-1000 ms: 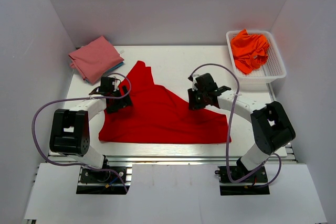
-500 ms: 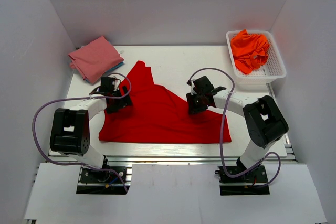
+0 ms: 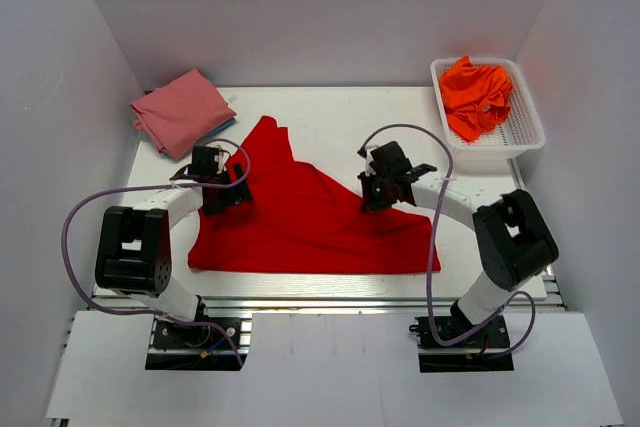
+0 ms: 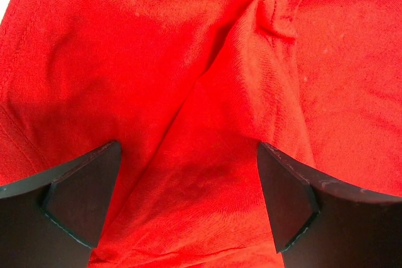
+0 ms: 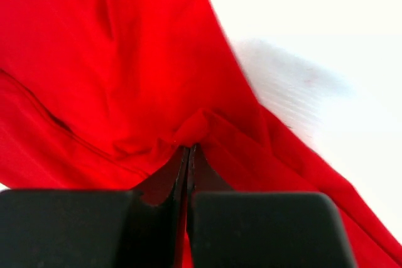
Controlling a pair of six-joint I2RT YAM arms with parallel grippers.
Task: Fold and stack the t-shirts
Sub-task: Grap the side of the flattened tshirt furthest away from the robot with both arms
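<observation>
Across the white table (image 3: 340,112) the red t-shirt (image 3: 300,222) takes up the most ground, spread flat in the middle with its straight hem running along the near edge and one corner rising to a peak toward the back. Bare tabletop lies open behind that peak and along the right side, between the cloth's slanting edge and the white mesh basket (image 3: 530,112) at the far right corner, where the orange t-shirts (image 3: 475,95) sit crumpled. At the far left corner the pink t-shirt (image 3: 180,110) lies folded and overhangs the table edge, with a sliver of the teal-blue t-shirt (image 3: 222,122) showing beneath it. My left claw (image 4: 188,199) hangs low over the red cloth near its left edge, fingers spread wide with a soft ridge of cloth between them, gripping nothing. My right claw (image 5: 188,155) sits on the slanting right edge, fingers pressed together on a small pucker of red cloth, with white table just beyond it.
</observation>
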